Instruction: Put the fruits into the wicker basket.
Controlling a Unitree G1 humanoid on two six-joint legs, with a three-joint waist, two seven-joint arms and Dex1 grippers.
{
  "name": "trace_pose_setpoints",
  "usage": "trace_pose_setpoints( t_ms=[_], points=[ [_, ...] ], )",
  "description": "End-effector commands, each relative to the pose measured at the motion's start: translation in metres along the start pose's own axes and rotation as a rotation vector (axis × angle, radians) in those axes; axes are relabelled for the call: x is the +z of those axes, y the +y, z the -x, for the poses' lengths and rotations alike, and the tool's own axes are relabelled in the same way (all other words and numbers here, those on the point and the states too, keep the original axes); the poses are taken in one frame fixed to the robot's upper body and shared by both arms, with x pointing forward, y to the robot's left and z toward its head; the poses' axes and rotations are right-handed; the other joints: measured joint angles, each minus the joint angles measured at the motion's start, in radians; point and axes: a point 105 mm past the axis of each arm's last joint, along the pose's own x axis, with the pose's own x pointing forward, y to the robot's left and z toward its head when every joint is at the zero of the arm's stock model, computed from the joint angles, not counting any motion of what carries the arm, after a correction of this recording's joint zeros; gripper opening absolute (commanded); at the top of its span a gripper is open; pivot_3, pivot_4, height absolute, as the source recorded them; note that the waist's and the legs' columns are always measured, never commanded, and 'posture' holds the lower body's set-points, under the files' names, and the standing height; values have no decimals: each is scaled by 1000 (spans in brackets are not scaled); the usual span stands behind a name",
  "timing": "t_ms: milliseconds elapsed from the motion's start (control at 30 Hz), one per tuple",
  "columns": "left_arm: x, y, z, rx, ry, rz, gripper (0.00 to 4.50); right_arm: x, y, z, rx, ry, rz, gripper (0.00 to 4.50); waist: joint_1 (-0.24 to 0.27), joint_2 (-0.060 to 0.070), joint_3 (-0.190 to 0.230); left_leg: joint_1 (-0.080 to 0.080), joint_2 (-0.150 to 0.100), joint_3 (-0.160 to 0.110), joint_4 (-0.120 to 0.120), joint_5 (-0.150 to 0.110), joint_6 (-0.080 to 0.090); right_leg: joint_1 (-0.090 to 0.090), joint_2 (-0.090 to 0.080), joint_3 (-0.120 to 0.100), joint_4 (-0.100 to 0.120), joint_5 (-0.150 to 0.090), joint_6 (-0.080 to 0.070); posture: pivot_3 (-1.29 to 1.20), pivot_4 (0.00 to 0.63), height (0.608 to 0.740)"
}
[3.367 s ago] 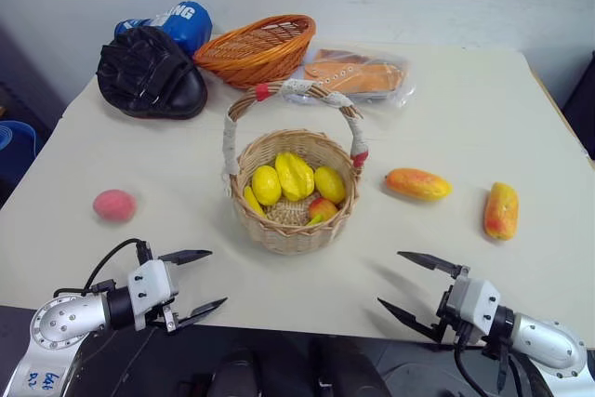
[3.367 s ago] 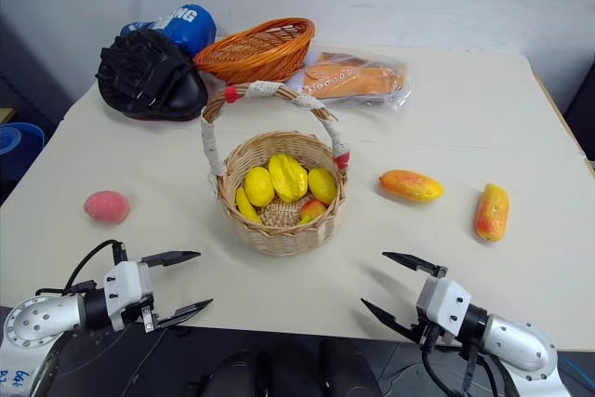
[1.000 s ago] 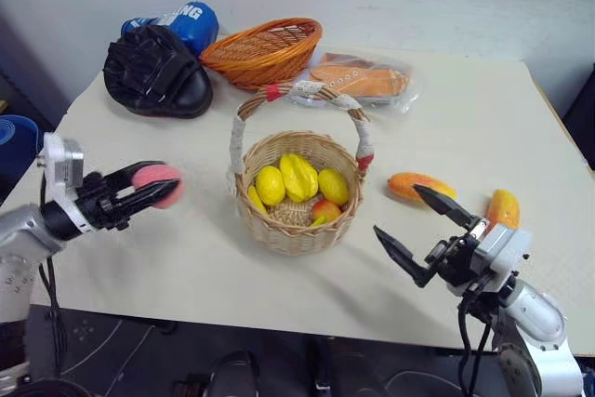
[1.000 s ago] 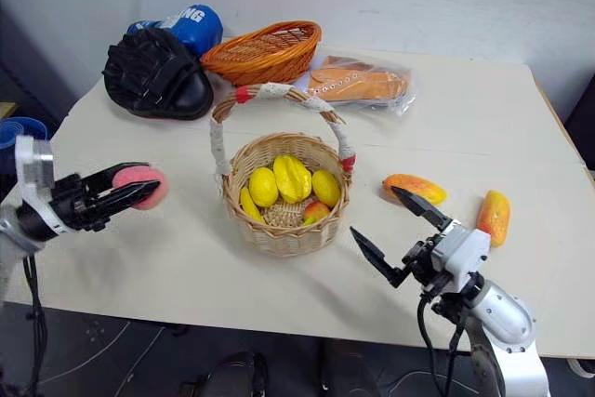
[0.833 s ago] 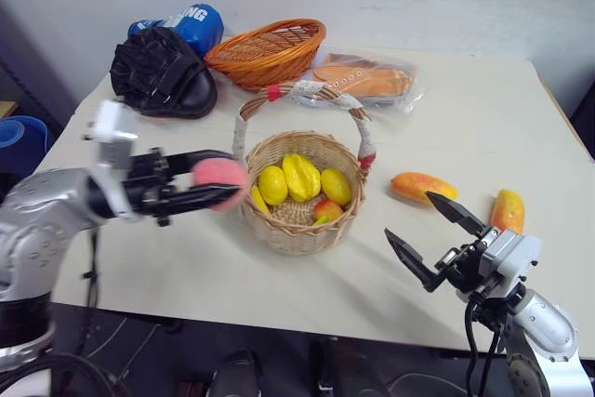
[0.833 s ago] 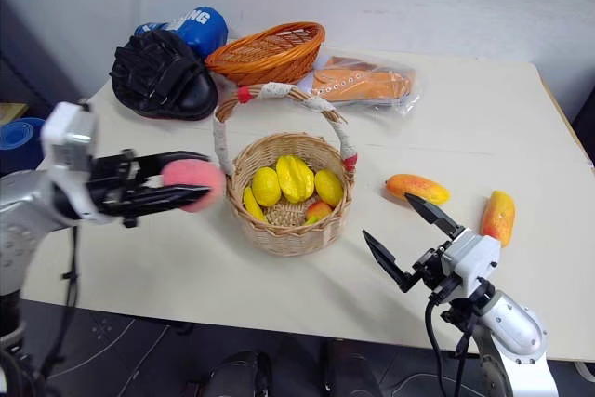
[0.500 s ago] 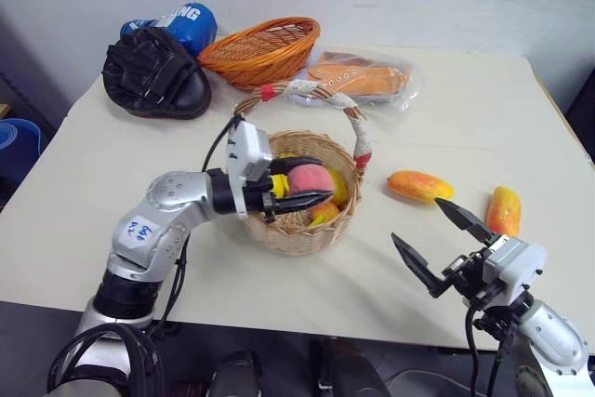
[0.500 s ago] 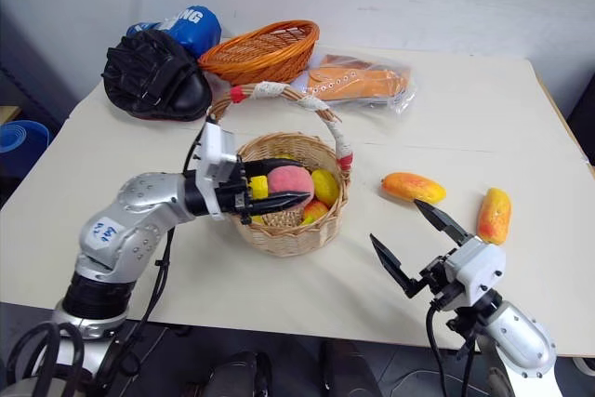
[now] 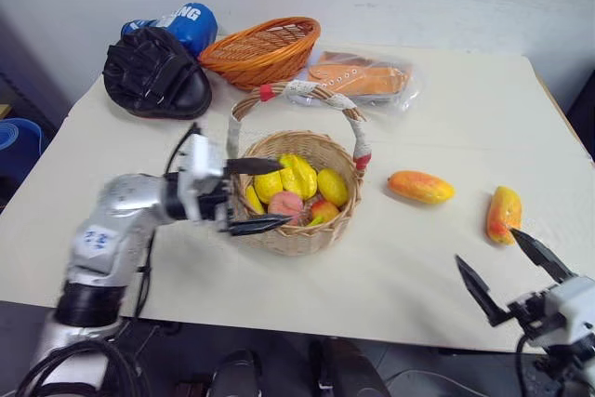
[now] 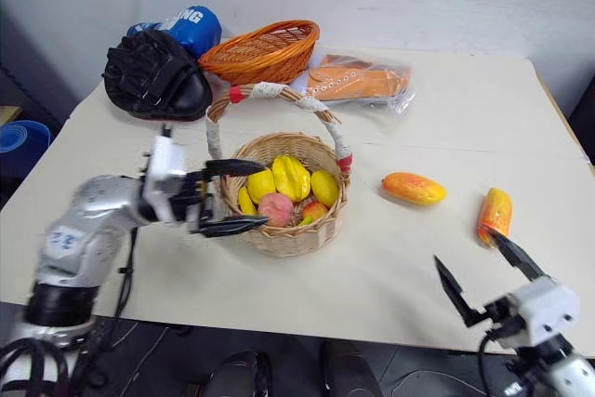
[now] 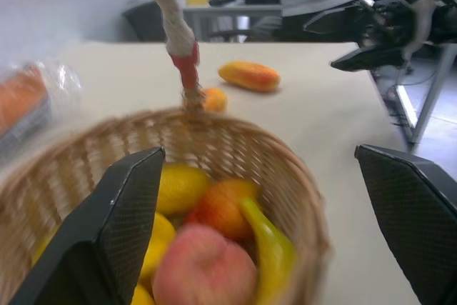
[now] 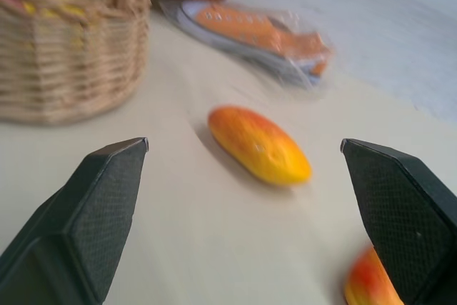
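Head views: a cream table (image 9: 446,127) against a pale wall. At centre stands the wicker basket (image 9: 296,230); the peach (image 9: 285,204) lies inside among a lemon (image 9: 331,186), a starfruit (image 9: 297,174) and a small red-yellow fruit (image 9: 323,210) (partly hidden by the rim). The left gripper (image 9: 256,194) sits at the basket's left rim, fingers spread wide and holding nothing. Right of centre lies one mango (image 9: 420,187); a second mango (image 9: 502,213) lies near the right edge. The right gripper (image 9: 509,264), lower right and cut off by the frame, is spread and empty. Upper left: a black pad (image 9: 153,73), a blue glove (image 9: 177,20) half hidden behind it, an orange basket (image 9: 261,47) and a bagged item (image 9: 363,79).

Left wrist view: blurred basket rim (image 11: 235,141), peach (image 11: 205,266) between the parted fingers (image 11: 107,233); a person's torso (upper edge, cropped).

Right wrist view: mango (image 12: 258,145) central, between parted fingers (image 12: 86,219); the other mango (image 12: 368,287) is cut off at the bottom.
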Motion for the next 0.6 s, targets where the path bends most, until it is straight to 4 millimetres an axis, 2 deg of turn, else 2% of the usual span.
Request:
trace_pose_setpoints(
  t_ms=[33, 133, 200, 267, 333, 400, 533, 600],
  points=[
    [11, -3, 37, 52, 43, -14, 4486, -13, -8, 25, -29, 54, 17, 4500, -2, 1, 0, 0, 0, 0, 0, 0, 0, 0, -1, 0, 0, 0, 0, 0, 150, 740],
    [7, 7, 76, 187, 47, -14, 4486, -25, -2, 33, 11, 98, 9, 4500, -3, 1, 1, 1, -1, 0, 0, -3, 4, 2, -3, -1, -1, 0, -1, 0, 150, 740],
    [-2, 6, 92, 217, 59, 2, 4486, -26, 1, 29, 51, 88, 21, 4500, -6, 1, 1, 2, -1, 0, -1, -3, 6, 2, -4, -1, -1, -1, -2, 0, 150, 740],
    [-10, 2, 97, 209, 82, 21, 4486, -22, -1, 20, 82, 56, 37, 4500, -12, 1, 1, 3, -1, 0, -1, -3, 5, 2, -4, -2, -1, -3, -5, 0, 150, 740],
    [-10, -3, 96, 193, 67, 64, 4486, -10, -6, -3, 134, 2, 39, 4500, -21, 1, 1, 2, -1, 0, -1, -4, 5, 2, -4, -2, -1, -3, -6, 0, 150, 740],
    [-3, -14, 86, 119, 6, 182, 4486, 8, -12, -39, 263, 0, 52, 4500, -32, 1, 1, 2, -1, 0, -1, -4, 6, 2, -4, -1, 0, -1, -4, 0, 150, 740],
    [-1, -17, 65, 97, -48, 172, 4486, 32, -22, -100, 413, 97, 51, 4500, -39, 4, 3, 3, -1, -1, -1, -3, 7, 2, -4, -1, 0, 1, -1, 0, 150, 740],
    [2, -17, 54, 87, -82, 145, 4486, 40, -21, -123, 469, 149, 31, 4500, -37, 4, 3, 3, -1, -2, -2, -2, 5, 1, -2, -2, 2, 0, -3, 0, 150, 740]
  ],
)
